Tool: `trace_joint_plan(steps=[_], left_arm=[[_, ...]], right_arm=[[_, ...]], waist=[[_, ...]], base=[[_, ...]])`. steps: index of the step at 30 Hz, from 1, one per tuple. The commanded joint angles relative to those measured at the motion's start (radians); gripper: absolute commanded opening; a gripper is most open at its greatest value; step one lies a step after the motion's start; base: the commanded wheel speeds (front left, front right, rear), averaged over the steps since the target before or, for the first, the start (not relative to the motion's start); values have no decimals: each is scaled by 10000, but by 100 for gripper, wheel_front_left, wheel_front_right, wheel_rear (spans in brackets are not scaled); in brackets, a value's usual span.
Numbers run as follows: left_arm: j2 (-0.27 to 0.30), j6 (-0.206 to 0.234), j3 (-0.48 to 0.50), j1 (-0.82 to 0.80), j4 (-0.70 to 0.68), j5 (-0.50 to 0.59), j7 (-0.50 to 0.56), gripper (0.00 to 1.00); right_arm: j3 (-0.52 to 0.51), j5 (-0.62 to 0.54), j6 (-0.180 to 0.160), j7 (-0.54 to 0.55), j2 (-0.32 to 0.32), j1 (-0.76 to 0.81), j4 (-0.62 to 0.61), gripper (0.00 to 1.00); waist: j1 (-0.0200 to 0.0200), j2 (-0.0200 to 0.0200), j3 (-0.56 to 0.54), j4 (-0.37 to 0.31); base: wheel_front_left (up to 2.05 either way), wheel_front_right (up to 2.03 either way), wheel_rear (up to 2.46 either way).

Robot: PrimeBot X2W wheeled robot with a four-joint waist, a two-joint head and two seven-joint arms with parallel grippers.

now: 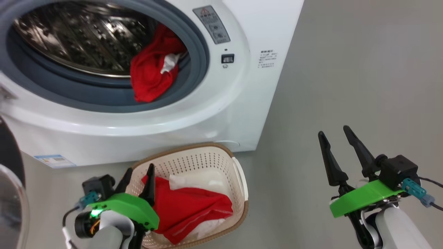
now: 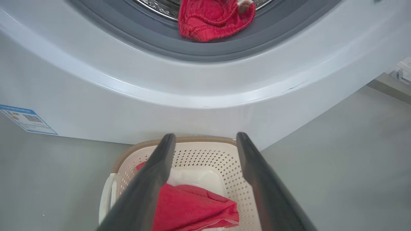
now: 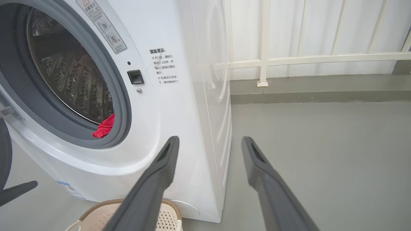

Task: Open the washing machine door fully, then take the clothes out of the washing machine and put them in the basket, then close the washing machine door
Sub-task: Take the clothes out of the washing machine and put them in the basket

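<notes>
left claw [image 1: 138,169] apart above basket [image 1: 239,173], so red garment [image 1: 193,207] lies free beneath; second red garment [image 1: 152,72] hangs over drum gasket [image 1: 199,52] beyond claw, likely next pick; right claw [image 1: 333,131] apart, idle.

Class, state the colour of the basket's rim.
The basket rim is brown, clearest in the head view.

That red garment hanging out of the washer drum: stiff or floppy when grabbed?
Probably floppy: the red garment droops in folds over the grey gasket, so it should sag from wherever it is pinched. Likely light for its size, since it looks like thin cloth. It may drag on the rubber rather than slide freely.
</notes>
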Motion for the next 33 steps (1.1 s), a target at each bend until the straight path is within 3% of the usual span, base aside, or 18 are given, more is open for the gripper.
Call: trace_joint_plan(steps=[1,13,21,33], left_arm=[[249,89,526,278,-591,318,-120,100],[77,-173,2595,2436,-4206,2485,-121,100],[0,-626,3333,3199,-5534,3345,-121,100],[-87,-923,3653,4064,-6501,3763,-122,100]], right_arm=[[96,-115,63,-65,-61,120,-260,100],[99,-221,63,-65,-186,783,-685,100],[-505,-470,63,-65,-80,1115,-854,100],[-789,-476,63,-65,-48,1427,-1066,100]], waist=[[0,-1,-649,311],[0,-1,-1921,352],[0,-1,-2334,187],[0,-1,-2741,-91]], base=[[0,0,0],[0,0,0],[0,0,0],[0,0,0]])
